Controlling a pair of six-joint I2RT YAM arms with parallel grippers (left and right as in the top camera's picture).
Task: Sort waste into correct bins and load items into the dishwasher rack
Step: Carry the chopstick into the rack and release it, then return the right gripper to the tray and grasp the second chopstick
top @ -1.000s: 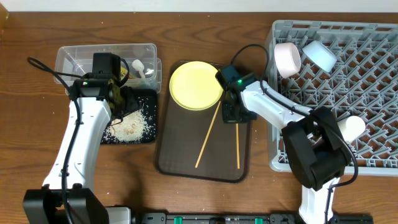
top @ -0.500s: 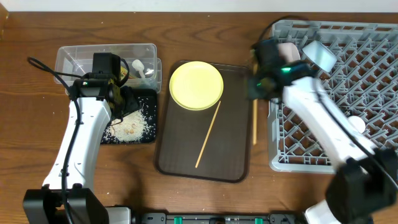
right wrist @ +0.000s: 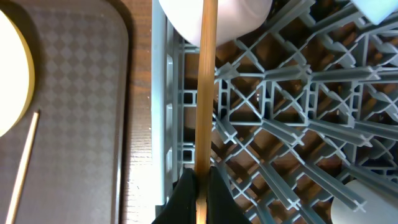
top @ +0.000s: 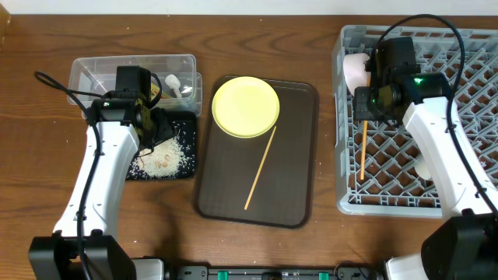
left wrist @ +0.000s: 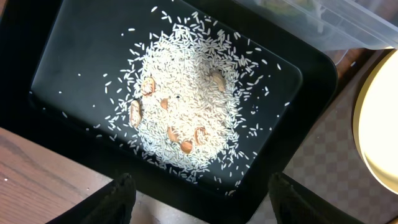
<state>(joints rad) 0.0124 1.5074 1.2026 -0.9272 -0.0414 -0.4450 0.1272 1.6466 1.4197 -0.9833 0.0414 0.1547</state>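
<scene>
Table is showing brown wood grain, dull sheen. Rack is reading as grey matt plastic. Serving tray is carrying a fine checkered texture. Plate is looking smooth and glossy. Chopstick is showing bare pale wood. Tub is looking like clear plastic. Black tray is looking smooth.

Two chopsticks, two bins, one yellow plate, one rack and one serving tray.

white arms, black joints, cables
</scene>
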